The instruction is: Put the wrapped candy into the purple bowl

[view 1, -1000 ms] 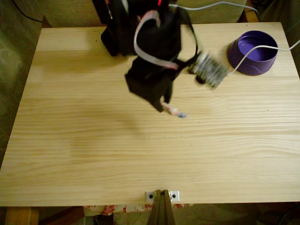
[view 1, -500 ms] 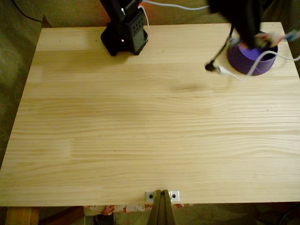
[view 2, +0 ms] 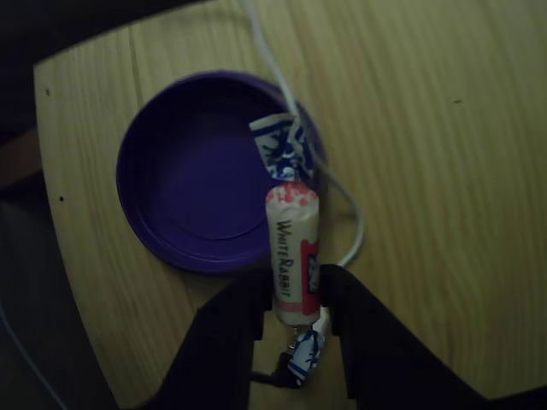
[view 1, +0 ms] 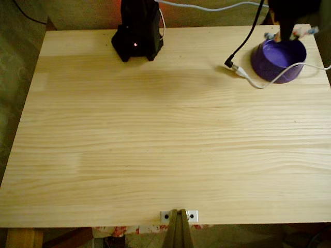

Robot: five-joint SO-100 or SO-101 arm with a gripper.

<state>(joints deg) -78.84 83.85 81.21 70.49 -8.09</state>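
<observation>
The wrapped candy [view 2: 292,243], white and pinkish-red with twisted blue-and-white ends, is pinched between my black fingers [view 2: 244,312]. My gripper [view 2: 293,286] is shut on its lower half, and it hangs over the purple bowl [view 2: 197,171]. The bowl's inside holds nothing. In the fixed view the purple bowl [view 1: 279,61] stands at the table's back right corner. There my gripper [view 1: 284,35] hovers above its far rim, and the candy [view 1: 301,34] sticks out to either side of it.
A white cable with a dark plug [view 1: 234,67] lies left of the bowl and loops over its front rim; the same cable [view 2: 350,222] runs beside the bowl in the other view. The black arm base [view 1: 137,36] stands at the back. The table edge is close behind the bowl.
The arm has swung from the table's middle to the back right corner with the candy in its grip, and has shifted slightly farther back over the bowl.
</observation>
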